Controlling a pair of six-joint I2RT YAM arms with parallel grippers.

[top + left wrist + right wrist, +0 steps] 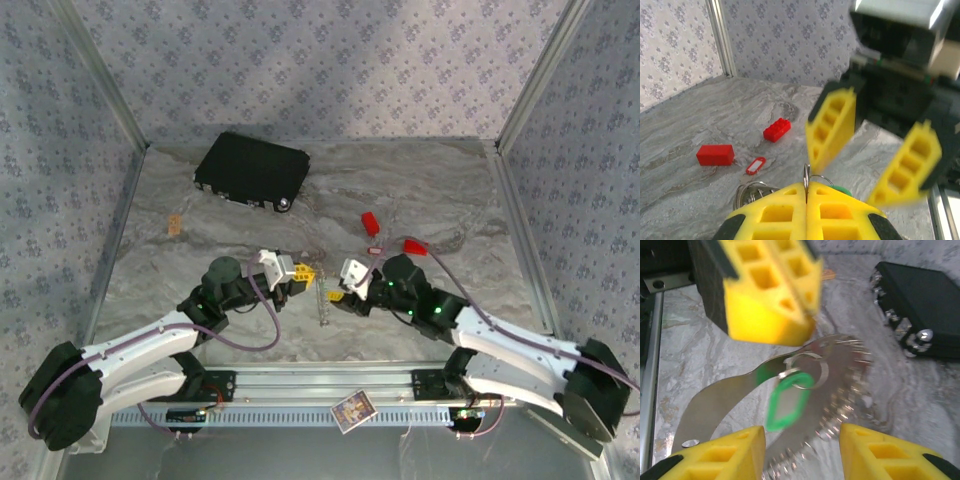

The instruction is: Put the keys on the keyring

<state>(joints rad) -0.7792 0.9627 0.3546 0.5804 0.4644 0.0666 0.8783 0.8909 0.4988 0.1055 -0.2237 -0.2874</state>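
left gripper (pixel 806 199): pressed together, pinching keyring (pixel 710 402) edge at its tips | right gripper (pixel 801 435): spread, facing left gripper; keyring just beyond its fingers | green key (pixel 786 405): on small ring at keyring, just under left tips | red key (pixel 756 165): on table beyond left gripper, well apart; near red blocks (pixel 715 154)

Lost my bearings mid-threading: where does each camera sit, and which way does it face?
Top external: above, behind the arms, looking down at the table; both arms show.
Left wrist: over the shut left fingers, toward the right fingers.
Right wrist: over the open right fingers, toward the left fingers.
Wrist views share the green key and keyring.
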